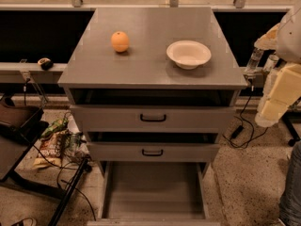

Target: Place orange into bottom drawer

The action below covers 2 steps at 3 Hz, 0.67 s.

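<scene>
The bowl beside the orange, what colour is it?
Plain white bowl, camera view; the hand is right of the cabinet.

A white bowl (188, 53) sits on the right half of a grey cabinet top (141, 72), above two upper drawers with black handles (153, 118). Snack wrappers (52, 144) and black cables (70, 182) litter the speckled floor (244, 187) at left; another cable (243, 134) trails at right.

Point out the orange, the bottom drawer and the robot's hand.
orange (120, 41): camera view, centre of its skin.
bottom drawer (153, 187): camera view, bare floor of the open tray.
hand (258, 66): camera view, its tip, beside the right edge of the cabinet top (141, 67).
</scene>
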Tool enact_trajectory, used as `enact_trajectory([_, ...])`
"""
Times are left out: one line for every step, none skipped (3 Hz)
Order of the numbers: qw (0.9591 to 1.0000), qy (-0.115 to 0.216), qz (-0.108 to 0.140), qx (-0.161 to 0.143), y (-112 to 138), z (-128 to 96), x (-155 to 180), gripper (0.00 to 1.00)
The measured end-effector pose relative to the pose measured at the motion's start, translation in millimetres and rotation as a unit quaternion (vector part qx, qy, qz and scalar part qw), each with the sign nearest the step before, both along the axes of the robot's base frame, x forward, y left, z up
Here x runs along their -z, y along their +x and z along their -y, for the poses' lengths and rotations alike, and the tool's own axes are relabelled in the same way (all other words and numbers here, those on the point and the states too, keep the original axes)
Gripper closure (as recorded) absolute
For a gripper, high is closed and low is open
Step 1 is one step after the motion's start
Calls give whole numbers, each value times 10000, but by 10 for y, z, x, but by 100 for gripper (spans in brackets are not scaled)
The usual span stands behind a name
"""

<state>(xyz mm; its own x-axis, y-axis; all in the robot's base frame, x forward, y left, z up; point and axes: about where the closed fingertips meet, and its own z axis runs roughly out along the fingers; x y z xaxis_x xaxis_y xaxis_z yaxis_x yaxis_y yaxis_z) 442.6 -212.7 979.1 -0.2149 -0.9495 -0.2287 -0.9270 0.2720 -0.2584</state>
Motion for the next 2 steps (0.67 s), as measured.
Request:
enact_trajectory([9988,420,113,-230,300,-222,31,0])
enact_trajectory([9930,1041,235,-509,668,-516,129,0])
